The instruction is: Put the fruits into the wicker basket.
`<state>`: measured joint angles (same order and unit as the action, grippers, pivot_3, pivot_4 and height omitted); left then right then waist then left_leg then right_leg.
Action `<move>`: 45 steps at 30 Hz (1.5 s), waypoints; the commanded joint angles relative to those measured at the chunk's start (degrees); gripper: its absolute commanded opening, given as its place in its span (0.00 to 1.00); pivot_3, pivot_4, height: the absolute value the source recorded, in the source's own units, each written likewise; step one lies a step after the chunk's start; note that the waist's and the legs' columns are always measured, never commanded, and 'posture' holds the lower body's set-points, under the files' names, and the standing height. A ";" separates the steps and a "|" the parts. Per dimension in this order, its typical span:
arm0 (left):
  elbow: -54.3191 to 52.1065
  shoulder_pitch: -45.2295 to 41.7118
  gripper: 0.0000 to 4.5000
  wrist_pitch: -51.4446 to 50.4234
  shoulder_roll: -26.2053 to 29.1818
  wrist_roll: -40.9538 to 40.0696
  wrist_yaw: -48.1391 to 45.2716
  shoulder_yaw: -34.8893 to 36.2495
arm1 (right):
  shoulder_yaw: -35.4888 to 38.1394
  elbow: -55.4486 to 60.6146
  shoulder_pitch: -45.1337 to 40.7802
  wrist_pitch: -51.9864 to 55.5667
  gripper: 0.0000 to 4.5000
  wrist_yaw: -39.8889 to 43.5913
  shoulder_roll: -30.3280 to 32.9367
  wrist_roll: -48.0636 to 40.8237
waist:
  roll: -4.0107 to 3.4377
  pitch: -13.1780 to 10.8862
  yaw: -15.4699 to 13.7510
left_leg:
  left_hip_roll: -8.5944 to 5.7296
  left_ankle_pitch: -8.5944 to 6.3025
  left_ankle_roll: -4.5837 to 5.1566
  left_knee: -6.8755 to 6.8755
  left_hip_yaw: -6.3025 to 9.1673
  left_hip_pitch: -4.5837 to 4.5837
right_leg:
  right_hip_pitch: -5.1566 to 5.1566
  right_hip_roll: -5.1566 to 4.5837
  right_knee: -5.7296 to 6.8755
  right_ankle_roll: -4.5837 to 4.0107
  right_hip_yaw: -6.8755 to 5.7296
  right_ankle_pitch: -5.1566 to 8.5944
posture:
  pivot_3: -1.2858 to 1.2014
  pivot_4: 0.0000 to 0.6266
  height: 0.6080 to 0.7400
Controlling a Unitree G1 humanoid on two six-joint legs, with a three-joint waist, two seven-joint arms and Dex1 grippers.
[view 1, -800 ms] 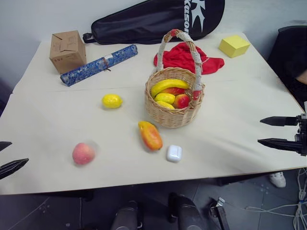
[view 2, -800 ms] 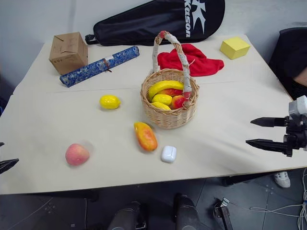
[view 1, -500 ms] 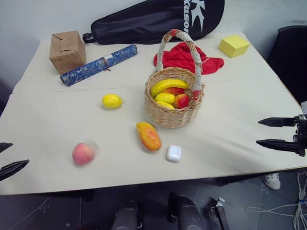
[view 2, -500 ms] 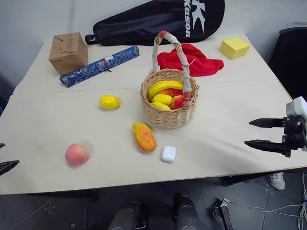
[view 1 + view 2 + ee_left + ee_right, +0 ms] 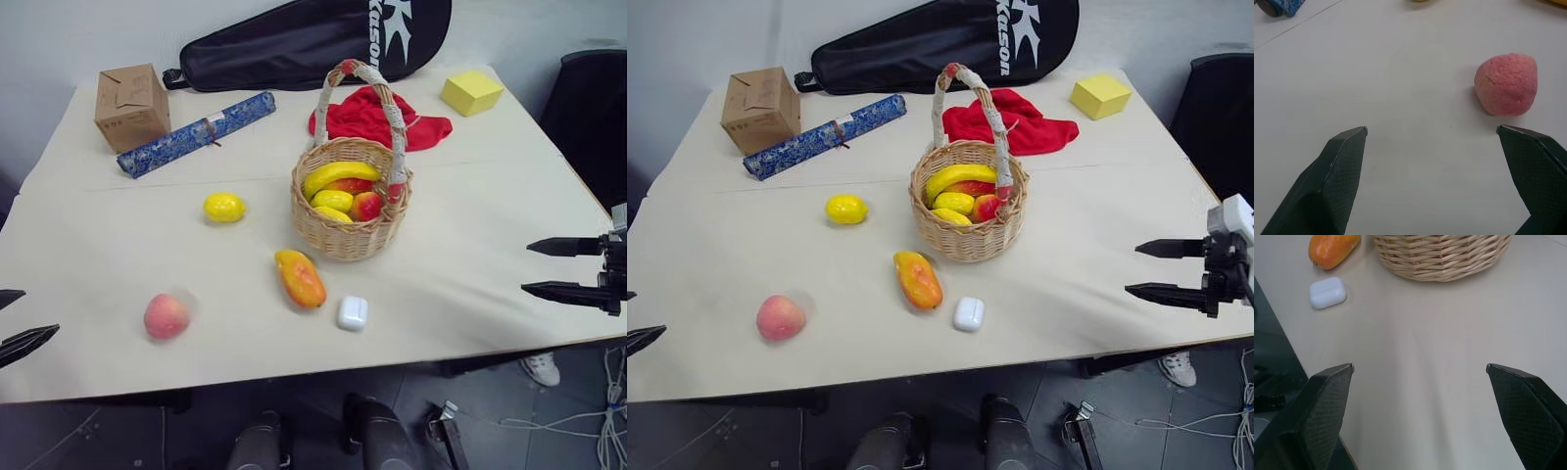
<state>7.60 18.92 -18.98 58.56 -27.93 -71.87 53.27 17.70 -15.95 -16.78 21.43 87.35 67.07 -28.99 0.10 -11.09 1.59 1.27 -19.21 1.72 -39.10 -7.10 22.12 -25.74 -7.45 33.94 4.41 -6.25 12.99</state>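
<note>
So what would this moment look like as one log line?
left gripper: open, near peach | right gripper: open, empty | lemon, mango: on table | wicker basket: partly filled

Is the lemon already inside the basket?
No, the lemon lies on the table, to the left of the basket and apart from it.

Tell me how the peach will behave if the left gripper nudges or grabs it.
The peach is rounded with nothing beside it, so a nudge would probably roll it. Its surface looks matte and grainy, so the fingers may hold it without much slip.
</note>
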 commanded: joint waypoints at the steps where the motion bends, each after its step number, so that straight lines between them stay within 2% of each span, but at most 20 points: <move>1: -3.49 -0.78 0.99 -1.95 0.16 -2.11 0.16 -0.15 | -0.03 5.67 -0.37 1.40 1.00 -0.49 -0.41 -1.49 | 0.00 0.00 0.06 | 0.00 0.01 -0.02 0.00 -0.01 0.00 | 0.00 0.00 0.01 0.00 0.01 0.00 | 0.52 0.24 1.00; 5: -10.40 -2.05 0.99 -5.92 0.61 -5.02 -0.10 -2.19 | -1.16 13.48 -0.53 4.82 1.00 -1.26 -1.90 -4.20 | 0.00 0.00 0.01 | 0.01 0.05 -0.09 0.00 -0.02 -0.02 | 0.01 0.00 0.03 0.00 0.04 0.00 | 0.52 0.24 1.00; 8: -18.16 -4.19 0.99 -12.40 1.66 -11.13 -0.82 -4.68 | -3.75 20.97 -1.13 7.35 1.00 -3.55 -5.08 -6.68 | 0.00 0.00 -0.03 | 0.00 0.06 -0.10 0.00 -0.02 -0.01 | 0.01 0.00 0.05 0.00 0.06 0.00 | 0.52 0.24 1.00; 11: -24.90 -6.86 0.99 -15.04 2.45 -14.50 -0.98 -9.35 | -7.75 26.53 -1.11 7.09 1.00 -5.37 -8.77 -6.49 | 0.02 0.01 -0.13 | 0.00 0.09 -0.15 -0.01 0.00 -0.01 | 0.04 0.01 0.06 0.01 0.05 0.00 | 0.52 0.24 1.00; 13: -30.35 -11.18 0.99 -15.97 2.60 -16.38 1.02 -15.46 | -11.49 27.98 -1.40 6.09 1.00 -8.02 -13.79 -5.60 | 0.02 0.01 -0.21 | -0.04 0.11 -0.15 -0.01 0.00 -0.03 | 0.06 0.00 0.08 0.01 0.05 -0.01 | 0.52 0.24 1.00; 16: -36.29 -20.70 0.99 -18.24 1.76 -21.33 3.66 -24.78 | -18.75 25.96 -1.75 0.73 1.00 -13.48 -23.66 0.12 | 0.22 0.12 -0.20 | -0.07 0.21 -0.20 -0.04 0.02 -0.06 | 0.15 0.07 0.14 0.04 0.01 -0.02 | 0.52 0.24 1.00; 19: -37.11 -28.47 0.99 -21.04 1.38 -24.38 5.65 -30.60 | -23.01 21.93 -2.65 -4.06 1.00 -17.58 -28.78 6.32 | 0.19 0.11 -0.18 | -0.17 0.43 0.07 -0.06 -0.04 -0.08 | 0.12 0.20 0.55 0.07 -0.01 -0.04 | 0.52 0.24 1.00; 25: -35.30 -37.34 0.99 -22.13 0.16 -22.65 6.31 -39.94 | -28.81 14.60 -3.68 -12.02 1.00 -21.83 -34.52 14.63 | 0.23 0.13 -0.07 | -0.17 0.53 0.20 -0.09 -0.16 -0.14 | 0.17 0.67 0.48 0.19 -0.06 -0.11 | 0.52 0.24 1.00; 32: -34.68 -41.56 0.99 -23.36 -0.21 -23.85 6.59 -41.80 | -31.67 12.08 -2.87 -14.48 1.00 -22.10 -36.03 17.69 | 0.23 0.13 -0.07 | -0.03 0.57 0.12 -0.12 -0.17 -0.17 | 0.17 0.87 0.46 0.18 0.05 -0.10 | 0.52 0.24 1.00; 33: -34.46 -41.97 0.99 -23.41 -0.35 -23.74 6.61 -42.04 | -31.71 11.60 -2.77 -14.49 1.00 -22.89 -36.55 17.97 | 0.24 0.13 -0.05 | -0.02 0.58 0.12 -0.12 -0.17 -0.17 | 0.18 0.88 0.46 0.18 0.04 -0.10 | 0.52 0.24 1.00; 35: -34.09 -42.56 1.00 -23.08 -0.57 -23.16 6.40 -42.69 | -30.73 11.41 -2.45 -13.47 0.91 -24.64 -37.60 17.29 | 0.27 0.15 0.00 | 0.00 0.57 0.11 -0.12 -0.18 -0.20 | 0.20 0.90 0.46 0.17 0.06 -0.10 | 0.52 0.24 1.00; 39: -33.53 -43.99 1.00 -22.85 -1.35 -22.67 6.53 -43.51 | -26.10 16.21 0.98 -9.10 0.63 -24.29 -36.24 11.36 | 0.27 0.16 -0.22 | 0.06 0.58 0.08 -0.12 -0.18 -0.24 | 0.24 0.95 0.46 0.15 0.08 -0.09 | 0.52 0.24 1.00; 41: -33.38 -44.52 1.00 -22.83 -1.78 -22.50 6.68 -43.67 | -22.11 18.33 2.76 -5.61 0.62 -24.99 -35.35 7.46 | 0.27 0.16 -0.65 | 0.05 0.58 0.08 -0.12 -0.17 -0.22 | 0.24 0.94 0.46 0.15 0.06 -0.09 | 0.52 0.24 1.00; 45: -33.04 -44.78 1.00 -22.30 -2.77 -21.91 7.55 -43.50 | -7.76 17.71 6.70 0.34 0.62 -28.50 -29.53 1.09 | 0.27 0.15 -1.73 | -0.04 0.59 0.15 -0.16 -0.19 -0.21 | 0.24 0.87 0.45 0.17 0.10 -0.10 | 0.52 0.24 1.00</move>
<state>-25.40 -25.21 -42.29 56.16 -50.05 -64.70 8.73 3.55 1.31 -10.07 20.50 60.22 35.58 -24.99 0.37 -10.94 -0.14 1.21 -18.62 1.90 -39.28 -7.29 21.91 -25.50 -6.60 34.39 4.61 -6.15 12.88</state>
